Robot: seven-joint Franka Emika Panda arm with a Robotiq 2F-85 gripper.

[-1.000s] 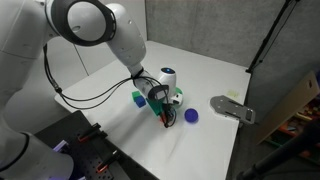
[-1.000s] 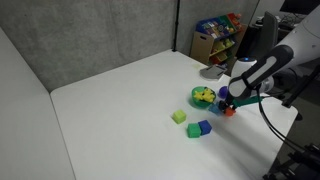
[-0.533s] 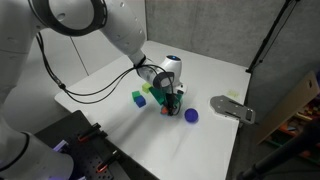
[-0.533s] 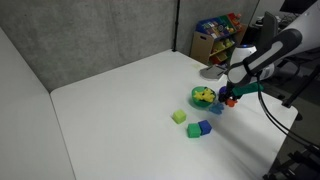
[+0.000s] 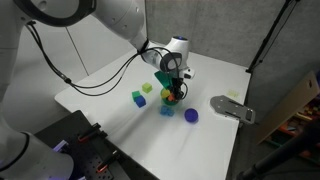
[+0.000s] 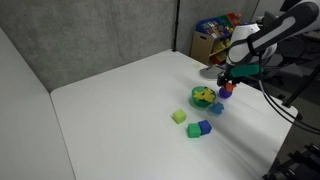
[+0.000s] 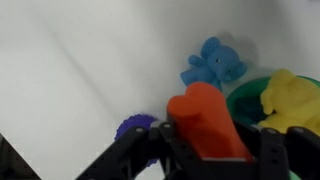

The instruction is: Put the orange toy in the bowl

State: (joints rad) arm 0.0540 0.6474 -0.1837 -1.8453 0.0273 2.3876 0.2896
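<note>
My gripper [image 7: 210, 152] is shut on the orange toy [image 7: 205, 118], a chunky orange-red piece, and holds it above the table. In both exterior views the gripper [image 5: 172, 90] [image 6: 225, 86] hangs beside the green bowl [image 6: 203, 97], with the orange toy [image 6: 224, 91] between its fingers. The bowl's rim [image 7: 245, 98] shows at the right of the wrist view, with a yellow toy [image 7: 290, 100] inside it. The toy is over the table next to the bowl, not over it.
A light blue soft toy [image 7: 213, 62] lies next to the bowl. A dark blue ball [image 7: 135, 128] [image 5: 190, 116] lies below the gripper. A yellow-green block [image 6: 179, 116], blue block [image 6: 204, 127] and green block [image 6: 194, 131] lie nearby. A grey flat metal piece [image 5: 232, 107] lies near the table edge.
The gripper has risen from the table with the orange toy in it and moved slightly away from the ball. The bowl and blocks have not moved.
</note>
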